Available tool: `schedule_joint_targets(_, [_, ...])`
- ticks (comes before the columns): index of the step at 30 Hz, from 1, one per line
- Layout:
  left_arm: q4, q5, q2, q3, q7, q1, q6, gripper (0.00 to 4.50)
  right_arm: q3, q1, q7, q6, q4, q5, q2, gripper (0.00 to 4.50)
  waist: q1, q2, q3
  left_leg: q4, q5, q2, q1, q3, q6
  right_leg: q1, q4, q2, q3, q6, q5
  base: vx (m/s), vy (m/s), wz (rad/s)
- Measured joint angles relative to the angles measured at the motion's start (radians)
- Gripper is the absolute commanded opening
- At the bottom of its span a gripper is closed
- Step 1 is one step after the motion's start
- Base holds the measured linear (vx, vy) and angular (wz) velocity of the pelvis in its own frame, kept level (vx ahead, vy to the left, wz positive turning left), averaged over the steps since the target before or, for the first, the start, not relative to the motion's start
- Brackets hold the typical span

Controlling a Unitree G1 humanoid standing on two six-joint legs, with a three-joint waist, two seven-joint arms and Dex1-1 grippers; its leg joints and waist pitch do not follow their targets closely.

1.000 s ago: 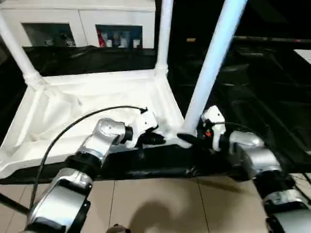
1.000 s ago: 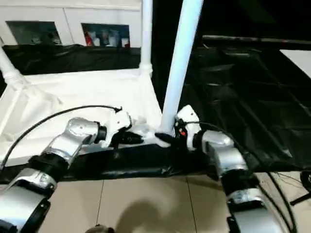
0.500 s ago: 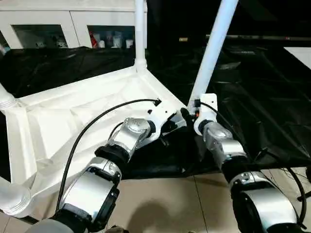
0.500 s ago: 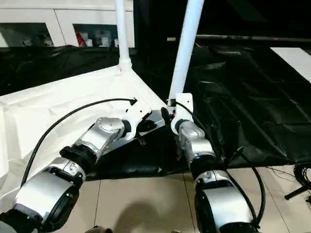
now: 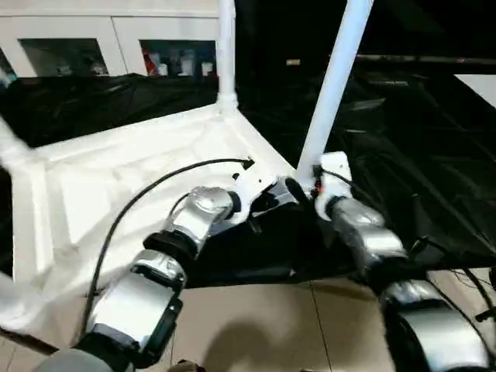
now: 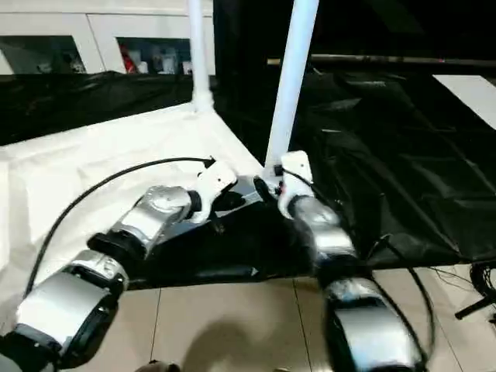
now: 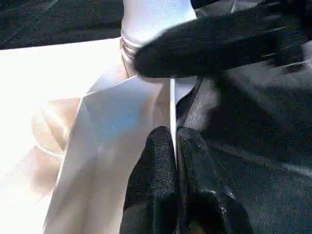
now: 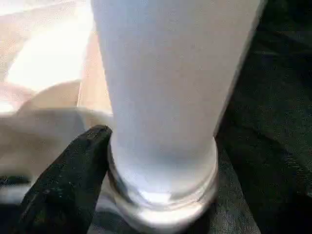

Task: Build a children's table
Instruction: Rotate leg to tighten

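I see the white plastic square tabletop (image 5: 116, 194) lying ribbed side up on black sheeting (image 5: 418, 170). My left gripper (image 7: 174, 146) is pinched together on the tabletop's thin rim, just beside the corner socket. My right gripper (image 5: 298, 188) sits at the base of the white tubular leg (image 5: 333, 85) standing in that socket; one black finger (image 8: 68, 180) touches it, and I cannot tell its grip. A second leg (image 5: 226, 54) stands beyond.

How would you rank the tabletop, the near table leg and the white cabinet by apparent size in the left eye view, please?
1. tabletop, spanning much of the picture.
2. white cabinet, far off and partly cut off, so its true size is unsure; it looks clearly larger than the leg.
3. near table leg.
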Motion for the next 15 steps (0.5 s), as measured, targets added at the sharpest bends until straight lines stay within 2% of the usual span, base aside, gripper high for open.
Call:
schedule_joint_targets(4, [-0.007, 0.001, 0.033, -0.006, -0.078, 0.012, -0.05, 0.0, 0.062, 0.152, 0.207, 0.065, -0.238, 0.033, -0.11, 4.01, 0.016, -0.002, 0.001, 0.0, 0.0, 0.0, 0.0, 0.0, 0.0, 0.0, 0.0, 0.0, 0.001, 0.004, -0.003, 0.0, 0.0, 0.0])
schedule_joint_targets(8, [-0.053, -0.014, 0.078, -0.005, -0.189, 0.044, -0.073, 0.0, 0.089, 0.231, 0.354, 0.118, -0.369, 0.068, -0.173, 4.01, 0.018, -0.001, 0.0, 0.0, 0.0, 0.001, 0.0, 0.0, 0.0, -0.001, 0.0, 0.001, 0.0, 0.005, -0.003, 0.0, 0.0, 0.0])
schedule_joint_targets(11, [-0.076, -0.023, 0.108, -0.01, -0.282, 0.063, -0.088, 0.0, 0.095, 0.243, 0.404, 0.129, -0.398, 0.078, -0.198, 4.01, 0.019, 0.0, 0.0, 0.001, 0.0, 0.001, 0.0, 0.0, 0.0, 0.0, 0.0, 0.0, 0.001, 0.005, -0.004, 0.0, 0.0, 0.0])
schedule_joint_targets(15, [-0.094, -0.027, 0.115, -0.023, -0.362, 0.075, -0.103, 0.0, 0.096, 0.24, 0.43, 0.15, -0.422, 0.082, -0.211, 4.01, 0.033, 0.001, 0.0, 0.001, 0.0, 0.0, 0.0, 0.0, 0.0, 0.001, 0.0, 0.0, 0.001, 0.005, -0.004, 0.0, 0.0, 0.0])
